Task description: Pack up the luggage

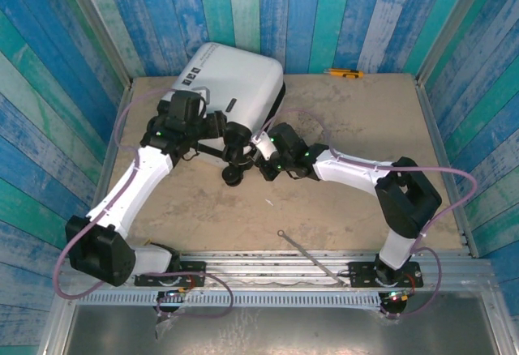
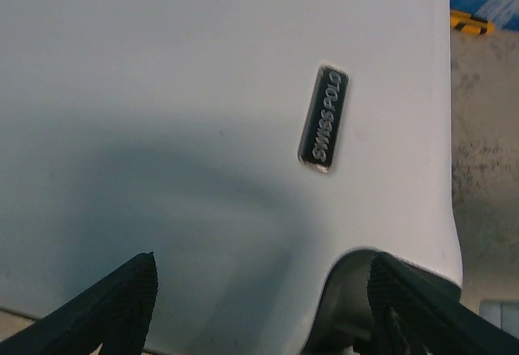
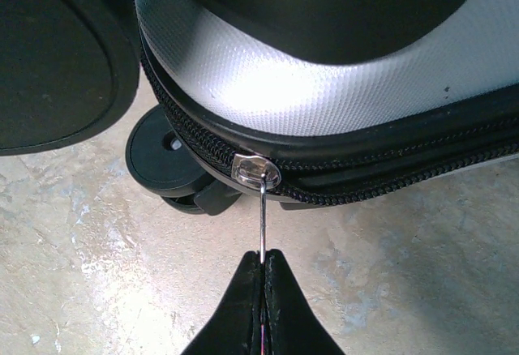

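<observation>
Two arms, one case, a few odd pieces on the table.

1. Luggage (image 1: 235, 79): white hard-shell suitcase with rounded corners. It lies flat with both shells together at the far left of the tan table (image 1: 365, 128), its far corner up against the blue-striped back wall. Seen close in the left wrist view, the shell carries a small dark badge (image 2: 324, 117) reading SWISS POLO. A black zip band runs round the seam, and a black wheel (image 3: 162, 156) juts from the near corner, resting on the table.

2. Left arm (image 1: 138, 177): reaches from the near left and bends across to the near edge of the case. Left gripper (image 2: 263, 290): jaws spread wide. The ribbed black fingers (image 2: 122, 306) hover above the white shell, with nothing clamped between them.

3. Right arm (image 1: 357, 173): comes in from the near right, with its wrist just beside the left arm's wrist at the same near corner of the case. Right gripper (image 3: 263, 262): fingertips pressed together on the thin metal zipper pull (image 3: 263, 217). The pull runs straight from the pads up to the silver slider (image 3: 255, 168), which sits on the zip band just beside the wheel.

4. Dark rounded form (image 3: 49, 55), upper left of the right wrist view: close to the case, and I cannot tell what it is.

5. Thin metal rod (image 1: 304, 250): lies loose on the table near the front rail, well apart from the case.

6. Small yellow-and-black object (image 1: 345, 73): on the far edge of the table against the wall, to the right of the case.
</observation>
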You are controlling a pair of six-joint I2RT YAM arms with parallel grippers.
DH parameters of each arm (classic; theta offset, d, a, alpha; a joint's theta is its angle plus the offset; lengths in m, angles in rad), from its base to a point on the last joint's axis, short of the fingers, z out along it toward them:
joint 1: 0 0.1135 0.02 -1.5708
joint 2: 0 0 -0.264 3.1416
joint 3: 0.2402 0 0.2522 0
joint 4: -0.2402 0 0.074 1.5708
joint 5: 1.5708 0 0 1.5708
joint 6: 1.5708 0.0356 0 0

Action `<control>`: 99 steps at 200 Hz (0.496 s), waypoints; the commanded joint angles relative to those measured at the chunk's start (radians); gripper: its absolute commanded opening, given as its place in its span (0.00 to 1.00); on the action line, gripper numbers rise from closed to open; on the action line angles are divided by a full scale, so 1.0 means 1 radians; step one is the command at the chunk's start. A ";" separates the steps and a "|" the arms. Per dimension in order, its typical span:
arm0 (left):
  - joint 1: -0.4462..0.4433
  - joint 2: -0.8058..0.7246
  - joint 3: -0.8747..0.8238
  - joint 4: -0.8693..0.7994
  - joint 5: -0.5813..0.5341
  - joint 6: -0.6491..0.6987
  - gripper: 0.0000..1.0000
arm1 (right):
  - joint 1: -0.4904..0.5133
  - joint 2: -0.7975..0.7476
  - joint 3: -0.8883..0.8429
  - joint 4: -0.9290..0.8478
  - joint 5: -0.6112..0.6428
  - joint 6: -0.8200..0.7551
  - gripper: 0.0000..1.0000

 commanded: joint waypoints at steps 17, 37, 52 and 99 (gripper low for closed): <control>-0.009 -0.013 0.076 -0.240 -0.066 0.065 0.73 | -0.026 -0.028 -0.034 0.022 0.022 0.026 0.00; -0.009 0.017 0.153 -0.213 -0.100 0.076 0.73 | -0.026 -0.030 -0.042 0.027 0.014 0.030 0.00; -0.009 0.060 0.235 -0.162 -0.158 0.077 0.75 | -0.023 -0.040 -0.052 0.037 0.008 0.033 0.01; -0.009 0.230 0.434 -0.020 -0.251 0.006 0.80 | 0.023 -0.087 -0.076 0.042 0.070 0.002 0.00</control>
